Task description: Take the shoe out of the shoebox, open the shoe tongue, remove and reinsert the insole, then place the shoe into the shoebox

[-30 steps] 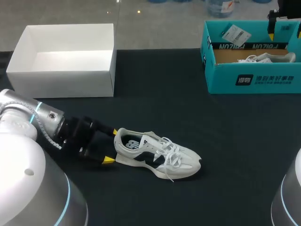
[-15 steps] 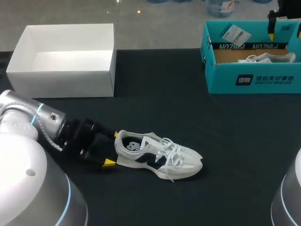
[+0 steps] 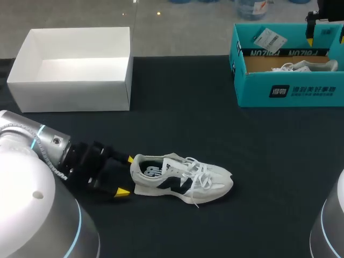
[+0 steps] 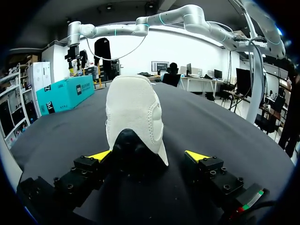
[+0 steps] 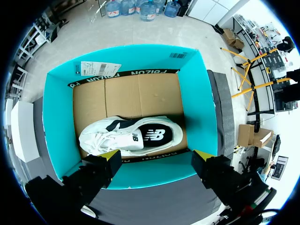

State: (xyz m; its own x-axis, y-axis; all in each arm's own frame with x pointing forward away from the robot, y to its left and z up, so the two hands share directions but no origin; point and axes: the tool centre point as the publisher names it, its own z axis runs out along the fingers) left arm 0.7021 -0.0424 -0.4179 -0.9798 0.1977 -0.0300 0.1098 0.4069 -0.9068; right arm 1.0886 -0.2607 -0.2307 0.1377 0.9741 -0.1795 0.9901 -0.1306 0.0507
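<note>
Since a second ago the left arm has drawn back toward the near edge of the table, and the white-and-navy sneaker has gone with it: its heel now sits lower and nearer the robot, so the shoe lies more level, toe pointing right. The right arm has not shifted

The left arm comes in low from the left, wrist almost level with the tabletop. The left gripper is spread around the sneaker's heel, one yellow tip on each side; in the wrist view one finger lies close against the heel and the other stands clear of it. The sneaker rests upright on its sole, well apart from the open white box at the far left

The right gripper hangs with fingers spread above the teal shoebox at the far right, where a second sneaker sits upright
</note>
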